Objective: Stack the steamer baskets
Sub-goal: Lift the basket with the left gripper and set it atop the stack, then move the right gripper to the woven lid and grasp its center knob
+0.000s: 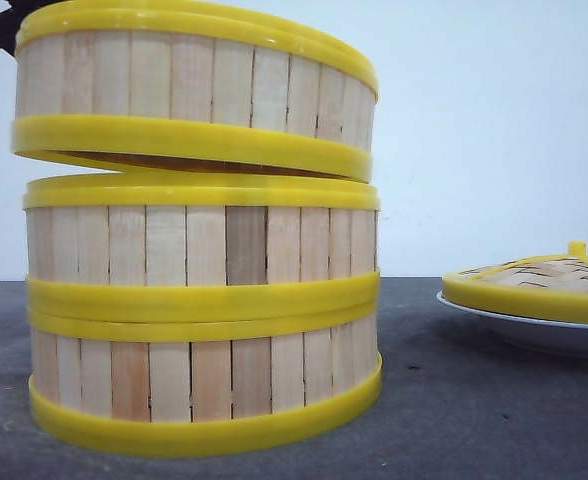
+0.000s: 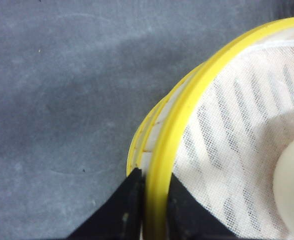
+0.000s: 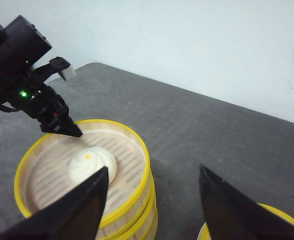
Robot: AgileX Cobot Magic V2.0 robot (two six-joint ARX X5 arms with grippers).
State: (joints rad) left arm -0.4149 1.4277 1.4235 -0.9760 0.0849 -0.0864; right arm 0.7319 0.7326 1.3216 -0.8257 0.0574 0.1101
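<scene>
Leftmost, the left pincer (image 2: 146, 210) was clamped on the rim of the top basket (image 1: 194, 90), one finger outside the wall and one inside, holding it tilted just above the two stacked baskets (image 1: 204, 320) on the surface (image 1: 474, 400). It looked stiff and light, though the smooth plastic rim could slip, so a rim grip seemed sound. Inside, on a white mesh liner (image 2: 237, 140), sat a pale bun (image 3: 93, 165). To the right, a lid (image 1: 544, 280) rested on a plate (image 1: 534, 328). The right pincer (image 3: 152, 200) hung apart, holding nothing.
</scene>
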